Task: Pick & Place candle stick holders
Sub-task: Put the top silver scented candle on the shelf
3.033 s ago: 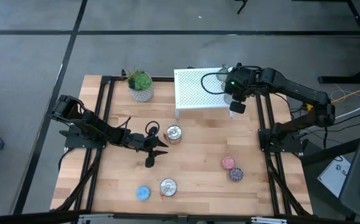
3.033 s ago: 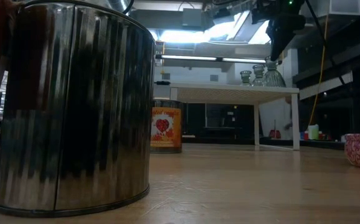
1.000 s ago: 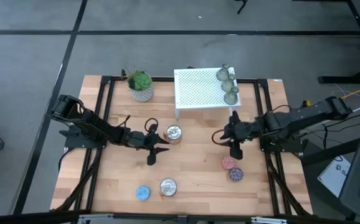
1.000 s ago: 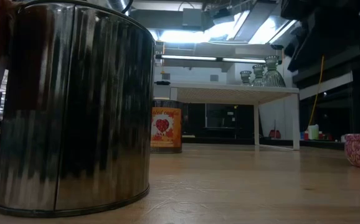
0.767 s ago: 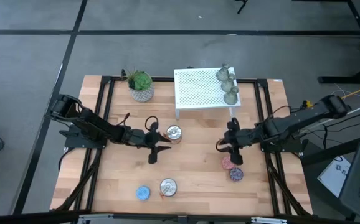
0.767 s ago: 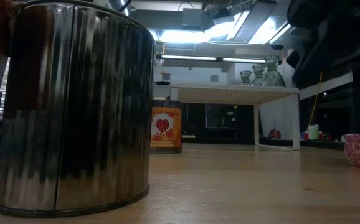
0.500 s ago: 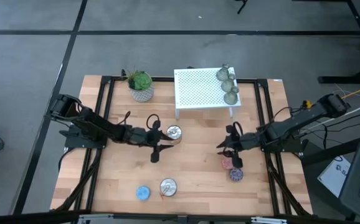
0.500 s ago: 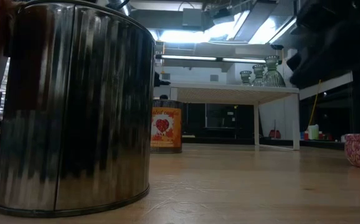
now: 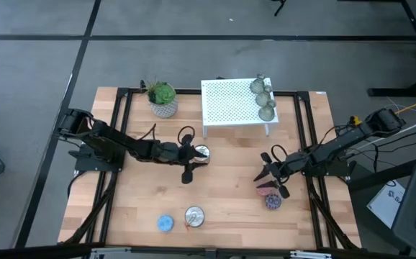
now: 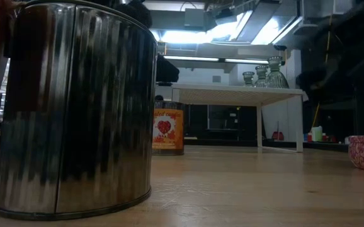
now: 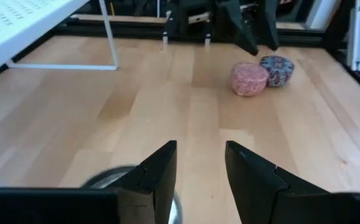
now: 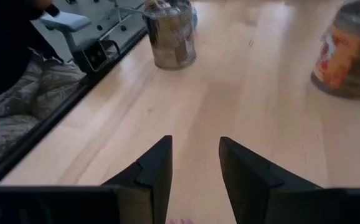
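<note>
A: Looking from the high view first: where are the candle stick holders (image 9: 263, 98)?

B: All 3 stand in a tight cluster at the right end of the white perforated shelf (image 9: 229, 106), raised off the desk (image 9: 222, 198). I judge that corner is their drop spot, since nothing holds them.

A: And the arms?

B: The left gripper (image 9: 187, 164) hovers over the tin can's edge; the right gripper (image 9: 274, 174) hovers partly over the pink disc (image 9: 268, 188), with the purple disc (image 9: 273, 201) next to it. Both are moving, well apart from the shelf.

A: What does the low view add?

B: A big steel can (image 10: 72, 107) fills the near side, a labelled can (image 10: 168, 128) sits farther back, and the holders (image 10: 265, 71) show on top of the shelf (image 10: 232, 91).

A: Left wrist view?

B: Its fingers (image 11: 161, 174) are partly spread with bare desk between them, pinching nothing. The pink disc (image 11: 249, 78) and purple disc (image 11: 276, 69) lie ahead.

A: Right wrist view?

B: Same: fingers (image 12: 155, 168) partly apart and empty, the steel can (image 12: 170, 34) and labelled can (image 12: 343, 57) beyond. No holder is in reach there.
</note>
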